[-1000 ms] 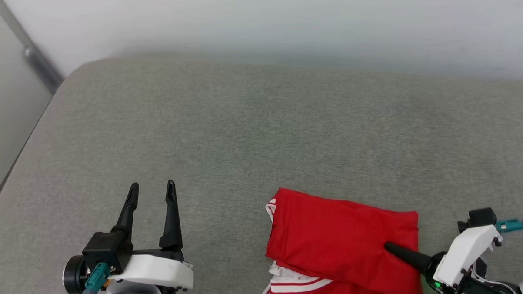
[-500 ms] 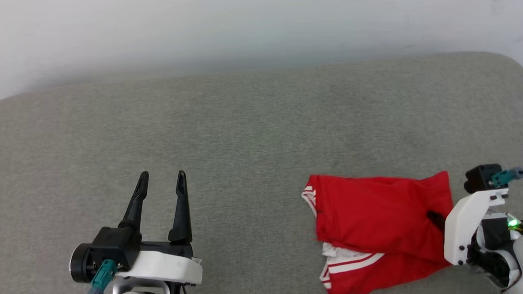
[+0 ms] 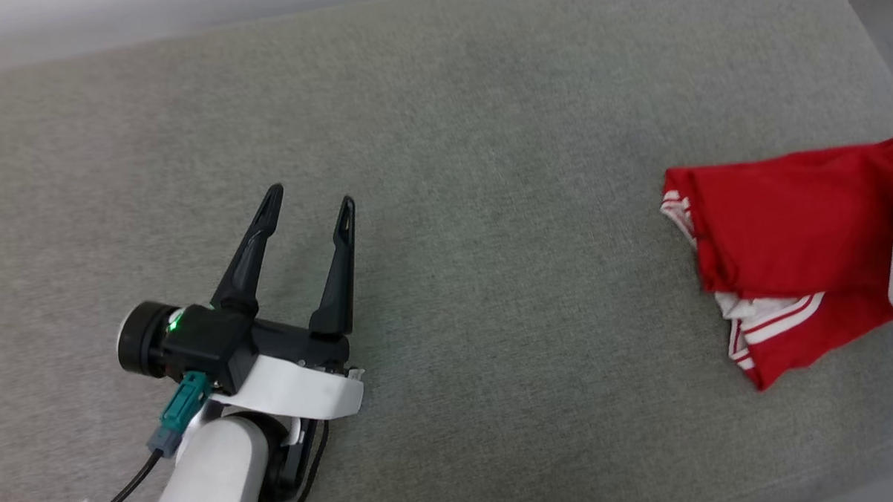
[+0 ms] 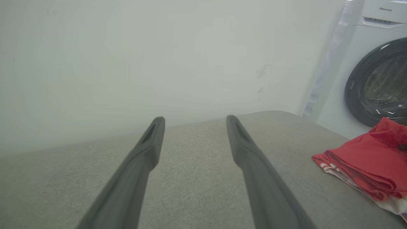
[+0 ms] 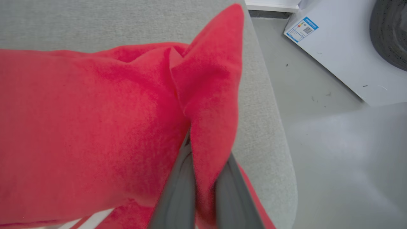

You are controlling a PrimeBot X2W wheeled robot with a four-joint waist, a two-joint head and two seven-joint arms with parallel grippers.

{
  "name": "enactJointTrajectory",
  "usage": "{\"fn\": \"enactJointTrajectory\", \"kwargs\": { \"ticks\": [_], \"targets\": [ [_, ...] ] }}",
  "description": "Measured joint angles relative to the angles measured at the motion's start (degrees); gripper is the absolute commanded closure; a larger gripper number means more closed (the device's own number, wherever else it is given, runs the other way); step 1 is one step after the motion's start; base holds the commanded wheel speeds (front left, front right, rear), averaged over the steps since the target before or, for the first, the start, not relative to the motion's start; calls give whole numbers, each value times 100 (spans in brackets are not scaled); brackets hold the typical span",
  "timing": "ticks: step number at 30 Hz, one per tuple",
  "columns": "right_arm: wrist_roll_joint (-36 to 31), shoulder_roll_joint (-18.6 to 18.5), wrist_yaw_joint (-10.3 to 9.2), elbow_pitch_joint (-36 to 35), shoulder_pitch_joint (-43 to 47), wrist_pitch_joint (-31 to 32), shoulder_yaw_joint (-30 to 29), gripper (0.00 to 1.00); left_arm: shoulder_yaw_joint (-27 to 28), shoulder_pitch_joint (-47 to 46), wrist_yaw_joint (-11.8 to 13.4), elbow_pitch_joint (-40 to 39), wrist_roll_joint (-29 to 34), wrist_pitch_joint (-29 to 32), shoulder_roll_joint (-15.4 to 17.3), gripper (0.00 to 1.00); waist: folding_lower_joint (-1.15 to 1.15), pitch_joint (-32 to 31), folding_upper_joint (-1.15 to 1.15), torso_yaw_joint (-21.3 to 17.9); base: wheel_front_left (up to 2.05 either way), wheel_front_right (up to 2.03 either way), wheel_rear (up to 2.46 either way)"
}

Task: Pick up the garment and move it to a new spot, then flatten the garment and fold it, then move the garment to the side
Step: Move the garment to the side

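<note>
I had the right gripper (image 5: pixel 206 152) pinched on a raised fold of the shirt (image 3: pixel 787 224), its fingers nearly together with red cloth between them. The shirt lay folded at the right end of the grey cushion (image 3: pixel 489 205), near its rounded edge, with white striped trim showing underneath. My left gripper (image 3: pixel 310 196) hung spread and empty over the cushion, well apart from the shirt. A washer (image 4: pixel 375 63) stood beyond.

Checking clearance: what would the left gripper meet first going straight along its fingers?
Probably nothing on the grey cushion; the left gripper points over bare fabric toward the wall. The garment lies off to its right.
</note>
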Motion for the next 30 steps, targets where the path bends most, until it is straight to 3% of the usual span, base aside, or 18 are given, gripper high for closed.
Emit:
{"fn": "enactJointTrajectory", "kwargs": {
  "ticks": [6, 12, 13, 14, 22, 30],
  "targets": [
    [-653, 2, 0, 408, -559, -697, -660, 100, -197, -386, -157, -334, 165, 274, 149, 0, 0, 626, 0, -309, 0, 0, 0],
    [-1404, 288, 0, 795, -902, -1349, -1480, 100, -448, -730, -370, -443, 266, 475, 240, 0, 0, 1143, 0, -498, 0, 0, 0],
    [-1503, 370, 0, 858, -943, -1477, -1597, 71, -466, -755, -390, -438, 268, 498, 244, 0, 0, 1201, 0, -514, 0, 0, 0],
    [-1661, 434, 0, 904, -971, -1603, -1681, 0, -480, -775, -398, -427, 272, 509, 247, 0, 0, 1249, 0, -525, 0, 0, 0],
    [-2528, 780, 0, 1060, -1089, -2622, -2521, 0, -414, -726, -292, -335, 204, 454, 252, 0, 0, 1183, 0, -517, 0, 0, 0],
    [-2613, 1044, 0, 887, -794, -3328, -2366, 0, -300, -321, -78, -1, -7, 204, 119, 0, -1, 618, 0, -524, 0, 0, 0]
  ]
}}
